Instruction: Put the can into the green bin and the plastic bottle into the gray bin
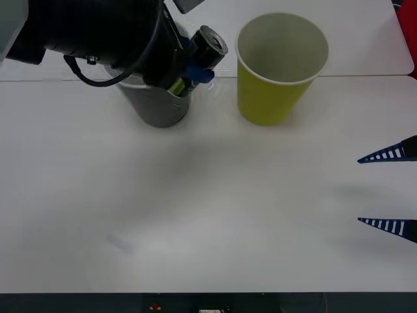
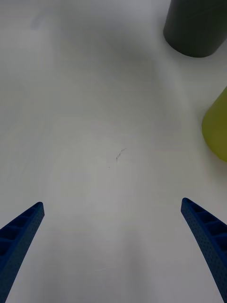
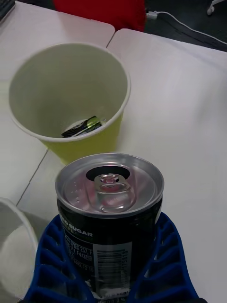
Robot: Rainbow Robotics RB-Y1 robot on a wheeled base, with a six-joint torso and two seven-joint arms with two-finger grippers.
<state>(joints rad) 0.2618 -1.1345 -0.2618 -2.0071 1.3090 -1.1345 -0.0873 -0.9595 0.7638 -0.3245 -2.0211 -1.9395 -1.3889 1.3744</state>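
My left gripper [image 1: 195, 65] is shut on the can [image 3: 109, 199], a small dark can with a silver pull-tab top, gripped around its lower body by the blue fingers [image 3: 163, 265]. It hangs at the gray bin's [image 1: 156, 107] right rim, a little left of the green bin [image 1: 273, 91]. The can [image 1: 210, 43] sticks out of the fingers toward the green bin [image 3: 85, 142], where a dark-and-green object [image 3: 82, 127] lies on the bottom. The plastic bottle is out of view. My right gripper [image 1: 389, 189] is open over bare table at the right edge.
Both bins stand upright at the back of the white table [image 1: 195, 215]. The gray bin [image 2: 196, 28] and green bin [image 2: 217, 125] lie well beyond my right gripper [image 2: 113, 251]. A second white table [image 1: 365, 39] adjoins behind, with something red [image 3: 104, 12] past it.
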